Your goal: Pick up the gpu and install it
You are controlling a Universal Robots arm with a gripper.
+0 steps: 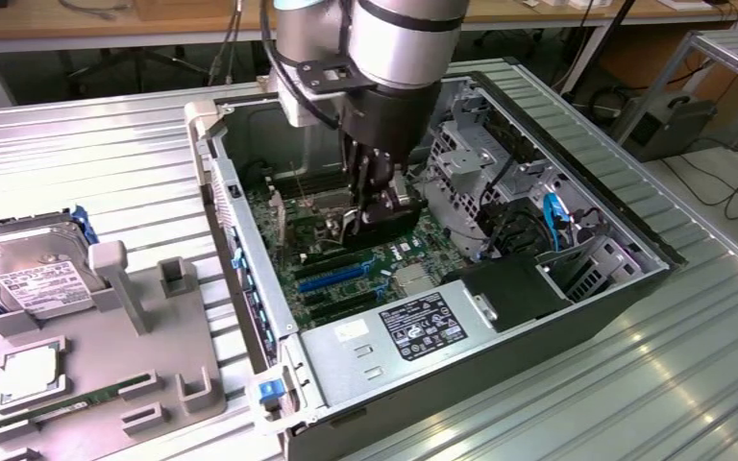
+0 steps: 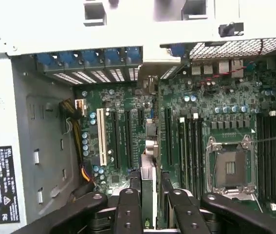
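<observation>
1. The arm (image 1: pixel 382 38) is reaching straight down into the open computer case (image 1: pixel 498 375), which lies on its side in the middle of the ribbed metal worktop (image 1: pixel 87 163).
2. The pincer (image 2: pixel 151 180) is clenched on the gpu (image 2: pixel 148 163). In the wrist view the card stands on edge, squeezed between the two inner fingers (image 2: pixel 128 209).
3. The gpu hangs inside the case, still well above the motherboard (image 2: pixel 196 105). It lines up among the long black expansion slots (image 2: pixel 116 141), beside the white slot (image 2: pixel 100 139).
4. Hard to make out: the card shows edge-on as a thin strip, and its lower edge is hidden. I cannot tell exactly how far it hangs above the slots.
5. In the exterior view the card shows as a dark bar below the pincer.
6. The cpu socket (image 2: pixel 230 168) lies apart from the card.
7. Near the worktop's edge on the exterior view's left, a grey holder (image 1: pixel 151 336) carries the hard drive (image 1: pixel 30 279). The holder's lower end is cut off.
</observation>
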